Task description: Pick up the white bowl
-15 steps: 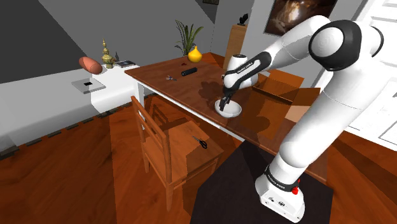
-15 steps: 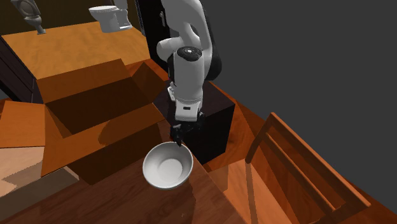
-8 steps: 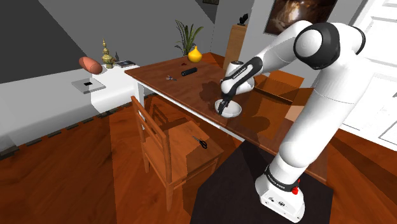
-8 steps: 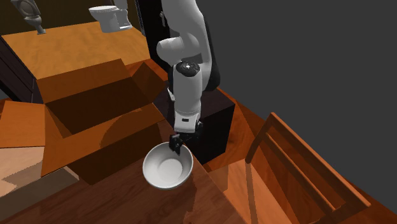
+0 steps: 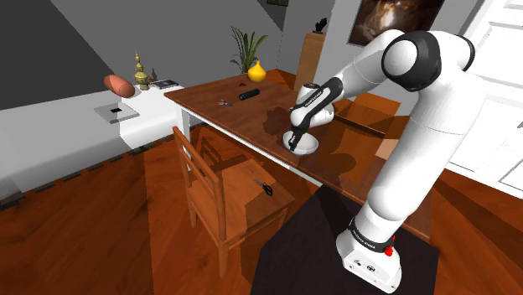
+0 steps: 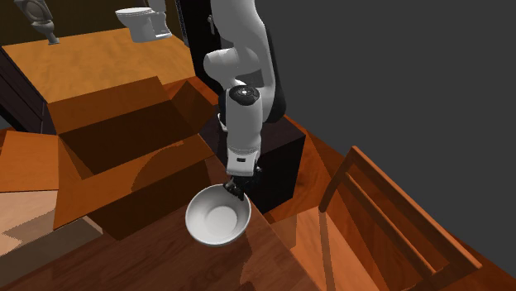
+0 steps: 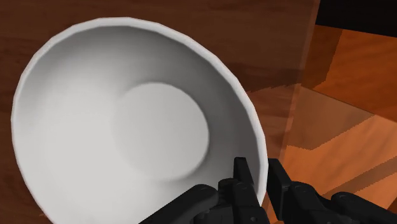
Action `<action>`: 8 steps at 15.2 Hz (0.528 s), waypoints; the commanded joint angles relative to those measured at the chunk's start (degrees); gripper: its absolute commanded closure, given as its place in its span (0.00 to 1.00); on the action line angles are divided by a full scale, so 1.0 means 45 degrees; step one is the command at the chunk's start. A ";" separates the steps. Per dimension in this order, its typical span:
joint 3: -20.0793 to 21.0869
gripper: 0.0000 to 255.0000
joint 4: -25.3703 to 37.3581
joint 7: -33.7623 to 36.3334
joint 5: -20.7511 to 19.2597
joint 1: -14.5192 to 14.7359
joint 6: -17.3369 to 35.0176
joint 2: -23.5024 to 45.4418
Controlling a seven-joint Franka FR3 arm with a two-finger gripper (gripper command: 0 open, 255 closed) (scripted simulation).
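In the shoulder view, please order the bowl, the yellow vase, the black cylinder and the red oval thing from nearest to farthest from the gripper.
1. bowl, at the gripper.
2. black cylinder, on the table.
3. yellow vase, by its far end.
4. red oval thing, on the white cabinet.

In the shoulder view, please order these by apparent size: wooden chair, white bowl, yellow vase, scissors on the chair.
wooden chair
white bowl
yellow vase
scissors
The vase stands farther from the camera, so its true size is unsure.
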 commanded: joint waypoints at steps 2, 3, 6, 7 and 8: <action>-0.0004 1.00 0.0001 -0.0002 0.0001 -0.0003 0.0005 0.0005; -0.0003 1.00 0.0001 -0.0002 0.0001 -0.0003 0.0006 0.0007; -0.0011 1.00 0.0022 0.0041 -0.0057 0.0010 -0.0166 -0.0148; -0.0021 1.00 0.0047 0.0072 -0.0114 0.0017 -0.0348 -0.0309; -0.0030 1.00 0.0074 0.0103 -0.0169 0.0024 -0.0531 -0.0468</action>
